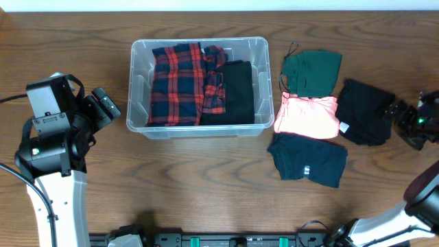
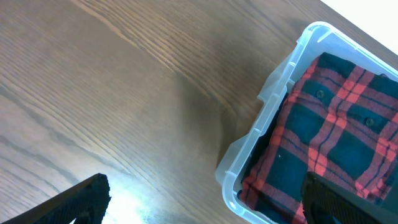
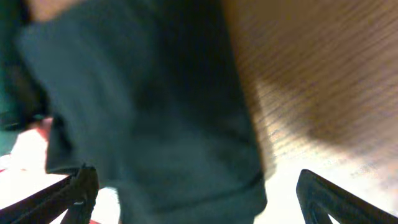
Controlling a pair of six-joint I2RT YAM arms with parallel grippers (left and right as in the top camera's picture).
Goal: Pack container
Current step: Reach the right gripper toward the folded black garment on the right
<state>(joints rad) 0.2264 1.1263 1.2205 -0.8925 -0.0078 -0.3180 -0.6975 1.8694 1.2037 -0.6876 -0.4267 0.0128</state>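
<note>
Left jaws are gaping, tips cropped, the container [image 2: 245, 146] running out of frame by the right one. Right jaws are hanging spread over a blurred dark garment [image 3: 155, 106].

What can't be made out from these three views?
- Base of the container: overhead, covered by the plaid shirt and black garment.
- Rest of the container: left wrist view, cut off by the right and bottom edges.
- Dark garment: right wrist view, blurred, so no detail shows.
- Tag on the navy garment: overhead, too small to read.
- Right arm: overhead, runs off the right edge.
</note>
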